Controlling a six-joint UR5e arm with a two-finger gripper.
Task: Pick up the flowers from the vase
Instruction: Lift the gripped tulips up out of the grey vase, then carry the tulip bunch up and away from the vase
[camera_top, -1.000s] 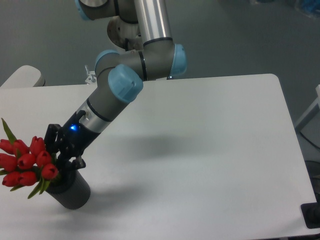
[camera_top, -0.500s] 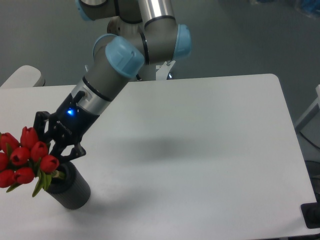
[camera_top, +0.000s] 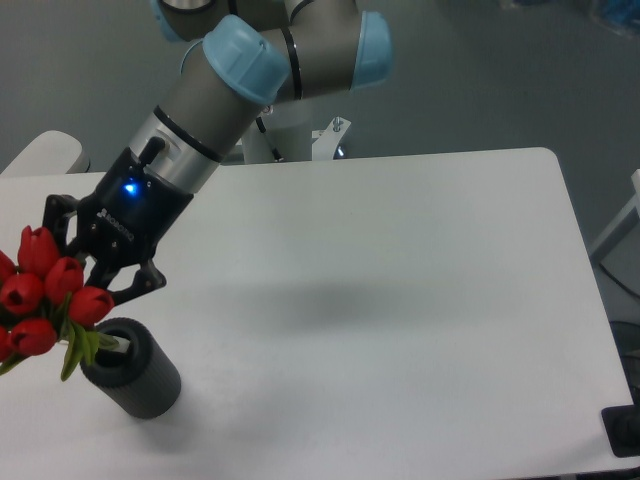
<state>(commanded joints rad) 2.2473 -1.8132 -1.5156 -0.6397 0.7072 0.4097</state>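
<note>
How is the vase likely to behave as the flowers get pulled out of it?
The vase looks short and wide, so it probably resists tipping. It leans in this view, so the flowers held by the claw may drag it. Its matte wall probably won't slide easily on the table.

- A pale line of lettering is showing on the black body of the gripper (camera_top: 88, 283), just below its blue light, but it is too small and blurred to read.
- No other text or number is showing.
</note>
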